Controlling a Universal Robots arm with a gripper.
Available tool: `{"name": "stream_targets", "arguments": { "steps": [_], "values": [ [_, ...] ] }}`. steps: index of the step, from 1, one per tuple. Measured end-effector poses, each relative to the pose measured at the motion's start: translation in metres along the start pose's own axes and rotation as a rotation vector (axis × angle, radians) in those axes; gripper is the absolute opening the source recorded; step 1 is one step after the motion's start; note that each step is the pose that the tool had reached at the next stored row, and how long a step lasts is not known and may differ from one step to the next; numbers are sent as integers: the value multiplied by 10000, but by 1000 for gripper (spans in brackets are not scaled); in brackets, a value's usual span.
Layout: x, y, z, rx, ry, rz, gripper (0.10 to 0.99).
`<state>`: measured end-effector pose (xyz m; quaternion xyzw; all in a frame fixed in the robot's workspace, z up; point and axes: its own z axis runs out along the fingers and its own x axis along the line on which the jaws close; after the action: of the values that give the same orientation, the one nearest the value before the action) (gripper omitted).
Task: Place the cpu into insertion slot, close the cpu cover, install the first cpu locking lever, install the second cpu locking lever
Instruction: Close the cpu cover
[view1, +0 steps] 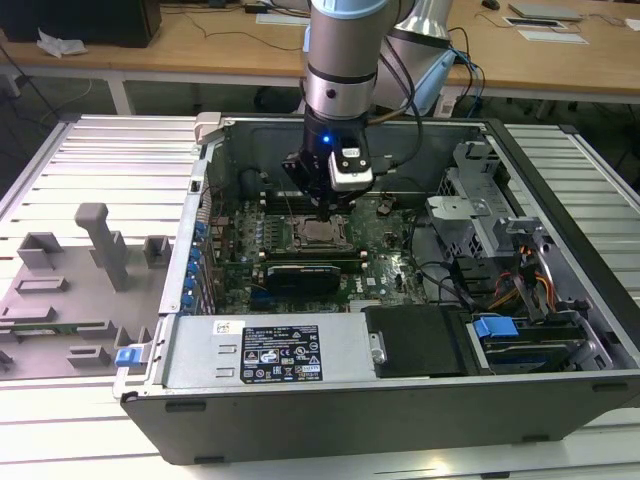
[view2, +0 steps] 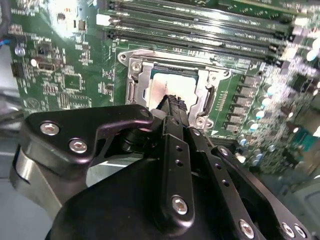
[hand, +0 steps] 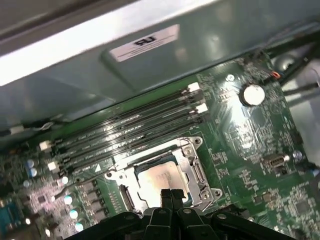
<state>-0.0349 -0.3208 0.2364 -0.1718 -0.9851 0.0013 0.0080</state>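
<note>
Cpu: a flat square chip with a dull silvery-grey metal top (view2: 176, 82). It lies in the insertion slot (view1: 300, 238), in the middle of the exterior view's frame.
Cpu cover: a thin dark-silver frame plate (hand: 194, 167) with a big square window. In both wrist views it seems to lie flat around the chip.
My fingers: black and ribbed at the tips. The gripper (view2: 172, 102) has its two tips pressed together with no gap, and nothing is held between them.
Contact: the tips are over the chip; I cannot tell if they touch it.
Arm pose: in the exterior view I come straight down from the upper middle of the frame into the open case (view1: 420, 420), with the gripper (view1: 325, 207) pointing down just above the slot.
Board: green and glossy, with many small parts (hand: 240, 150).
First wrist view adds: the long narrow black memory slots (hand: 130, 125) beside the socket, and a round shiny battery (hand: 252, 93).
Exterior view adds: a long black card (view1: 300, 272) just below the slot in the frame, and the ribbed grey table (view1: 100, 150) at the exterior view's left.
</note>
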Motion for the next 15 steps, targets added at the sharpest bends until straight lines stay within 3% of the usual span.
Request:
{"name": "stream_targets", "arguments": {
  "steps": [8,15],
  "values": [
    [0,0,8,40,-15,-2458,106],
    [1,0,-54,68,-21,-2658,106]
  ]
}}
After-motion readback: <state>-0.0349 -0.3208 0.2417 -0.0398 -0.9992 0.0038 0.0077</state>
